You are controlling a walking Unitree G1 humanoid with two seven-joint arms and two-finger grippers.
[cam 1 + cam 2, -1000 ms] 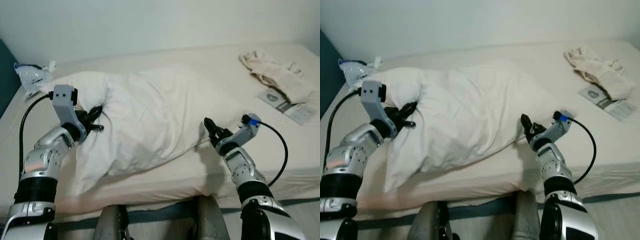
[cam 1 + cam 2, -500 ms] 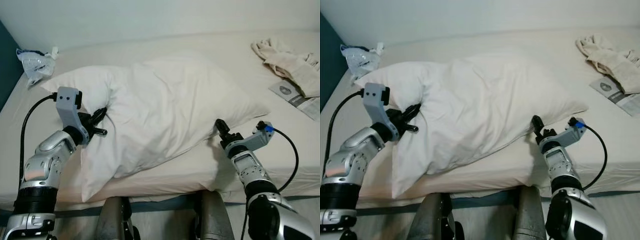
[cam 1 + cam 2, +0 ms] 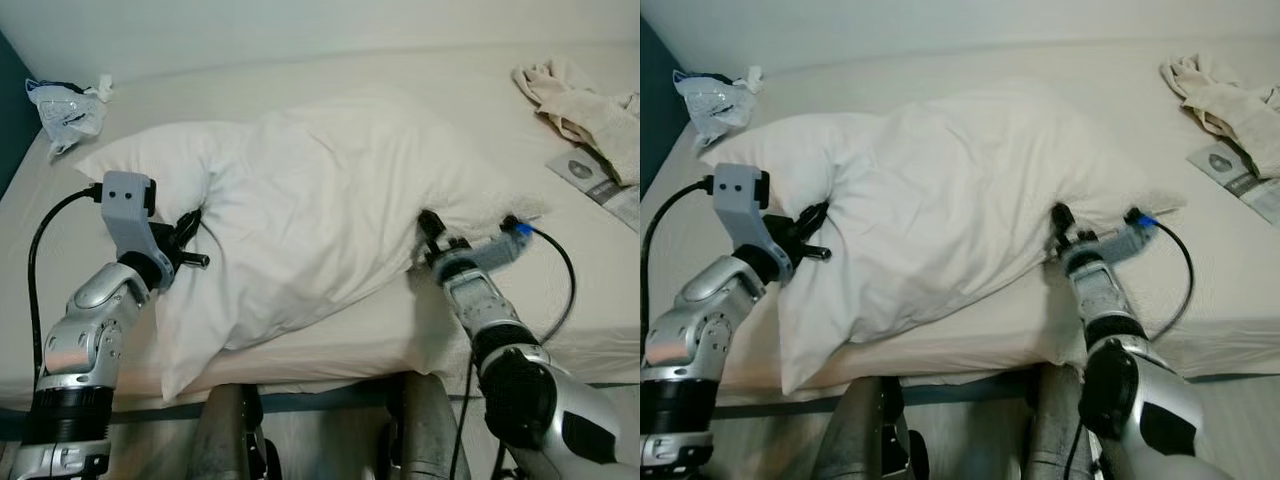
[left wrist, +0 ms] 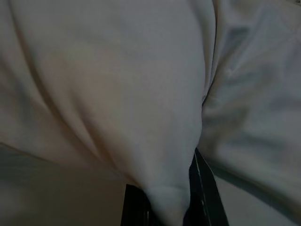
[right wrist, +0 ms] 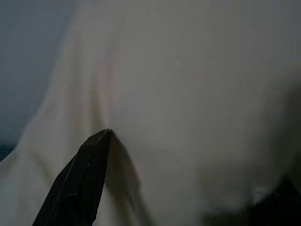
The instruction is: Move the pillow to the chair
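A big white pillow (image 3: 320,210) lies across the cream bed (image 3: 300,95). My left gripper (image 3: 188,238) is at the pillow's left side, shut on a fold of its cloth. In the left wrist view the fold sits pinched between the two black fingers (image 4: 207,197). My right gripper (image 3: 428,226) is pushed against the pillow's right edge, low by the mattress. In the right wrist view one finger (image 5: 80,183) stands far from the other, with pillow cloth between them, so that gripper is open.
A crumpled plastic bag (image 3: 62,103) lies at the bed's far left corner. A beige cloth (image 3: 585,100) and a printed leaflet (image 3: 605,185) lie at the far right. The bed's front edge (image 3: 320,395) is just before my legs. A dark teal wall stands on the left.
The right gripper has pushed in a little further at the pillow's right edge. The left gripper keeps its hold. The camera has shifted a little.
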